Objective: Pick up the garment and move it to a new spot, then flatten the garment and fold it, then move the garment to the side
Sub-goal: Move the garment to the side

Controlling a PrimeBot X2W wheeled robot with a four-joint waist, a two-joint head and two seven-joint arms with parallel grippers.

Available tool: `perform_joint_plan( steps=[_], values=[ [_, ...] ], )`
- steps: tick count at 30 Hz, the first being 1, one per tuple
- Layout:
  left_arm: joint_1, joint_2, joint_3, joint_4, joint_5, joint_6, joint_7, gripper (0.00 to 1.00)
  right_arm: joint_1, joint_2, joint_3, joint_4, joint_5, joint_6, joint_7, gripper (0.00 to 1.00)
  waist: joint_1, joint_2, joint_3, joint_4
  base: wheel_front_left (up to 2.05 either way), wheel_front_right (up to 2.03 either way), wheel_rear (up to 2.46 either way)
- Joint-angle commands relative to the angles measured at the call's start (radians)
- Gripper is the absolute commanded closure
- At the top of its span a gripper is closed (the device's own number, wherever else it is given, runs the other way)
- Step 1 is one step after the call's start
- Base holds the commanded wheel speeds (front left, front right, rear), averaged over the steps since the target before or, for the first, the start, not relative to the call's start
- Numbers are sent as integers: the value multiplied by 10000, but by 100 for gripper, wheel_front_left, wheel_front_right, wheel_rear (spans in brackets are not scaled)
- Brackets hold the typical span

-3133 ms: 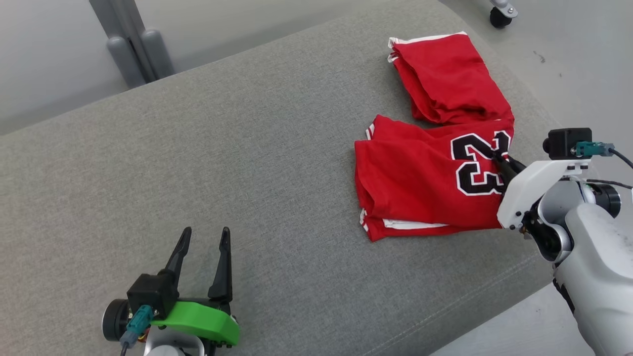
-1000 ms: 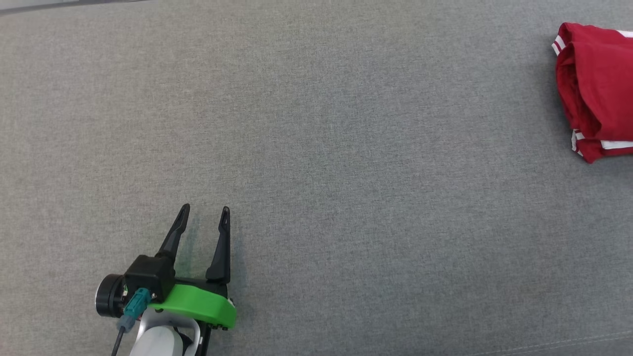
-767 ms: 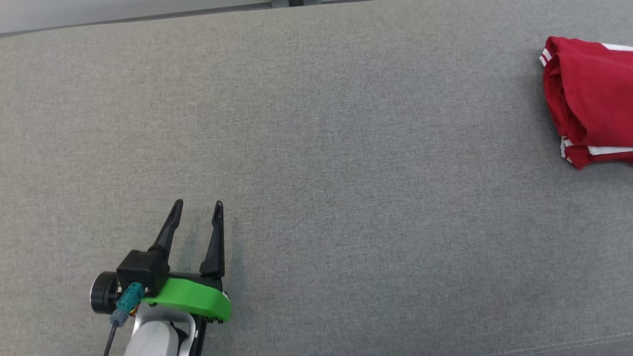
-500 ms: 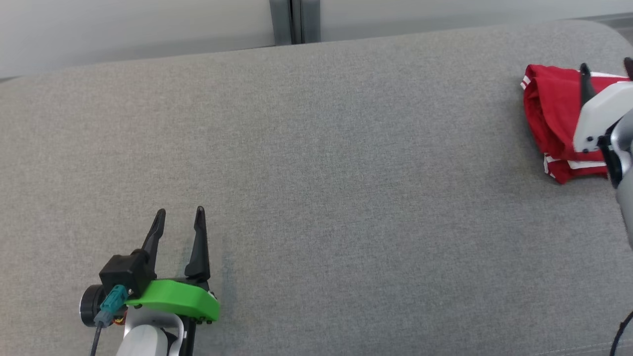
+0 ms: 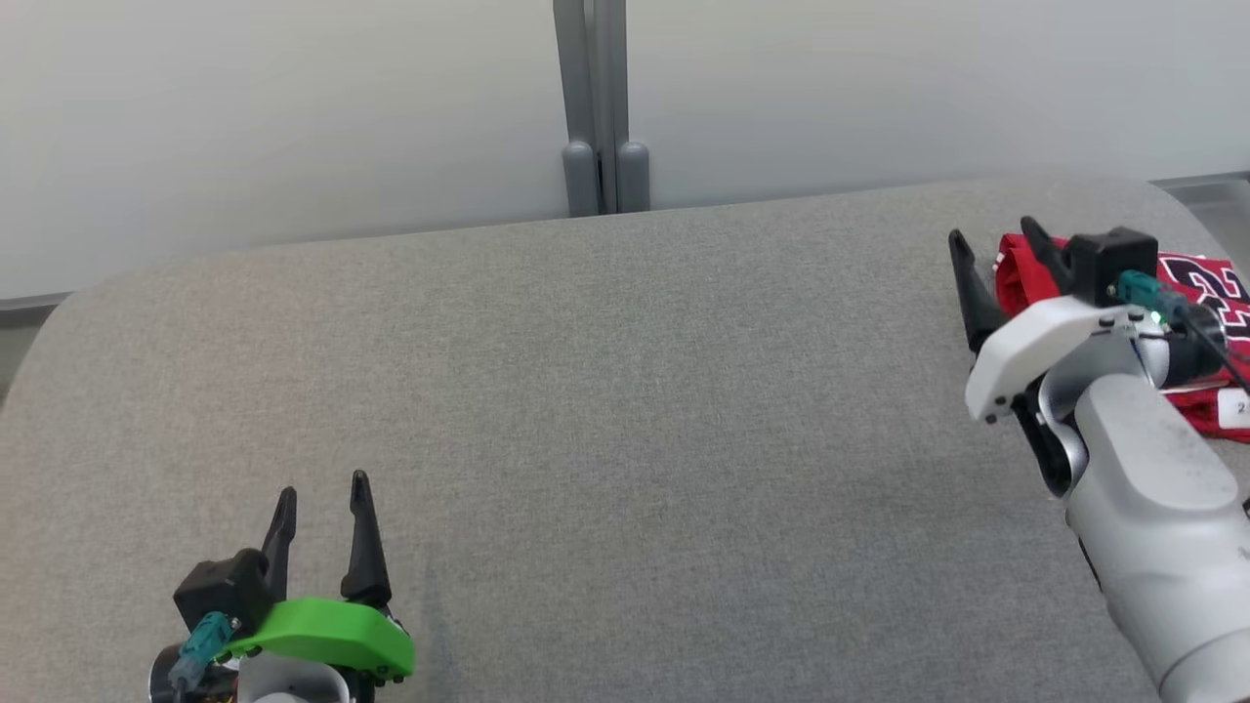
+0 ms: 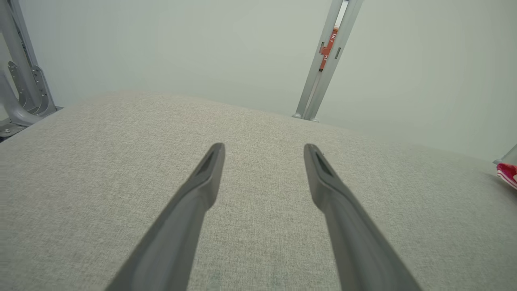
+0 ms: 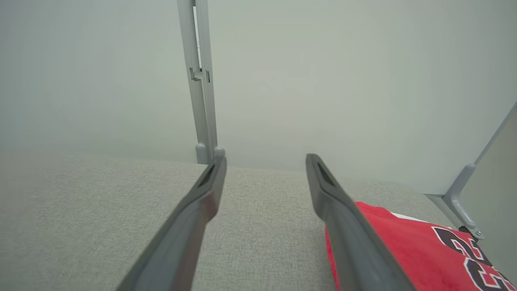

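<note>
- The garment (image 5: 1016,283) lay on the padded surface (image 5: 625,391), at its far right end.
- The right gripper (image 5: 991,229) was just left of the garment, with its right finger over the garment's left edge.
- The left gripper (image 5: 322,485) was at the near left, well apart from the garment.
- A post (image 5: 598,117) stood behind the surface, against the wall (image 5: 293,117).
</note>
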Motion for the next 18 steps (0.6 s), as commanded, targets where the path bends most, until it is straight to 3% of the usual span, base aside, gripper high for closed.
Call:
perform_joint_plan(
  steps=[1,5,13,18],
  values=[
    [190,8,-22,66,53,84,-3,0,564,56,-32,-408,51,-18,-60,0,0,0,-280,203,0,0,0],
    [365,-4,-152,34,255,241,-3,0,2038,349,-770,-2058,-300,-18,-64,0,0,0,-391,346,0,0,0],
    [653,-15,-592,-154,208,462,-3,0,4995,1820,-2796,-5022,-1715,-18,-61,0,0,0,-519,565,0,0,0],
    [838,-11,-839,-339,458,557,-3,0,6288,1975,-2920,-6078,-1442,-18,-64,0,0,0,-577,632,0,0,0]
  ],
)
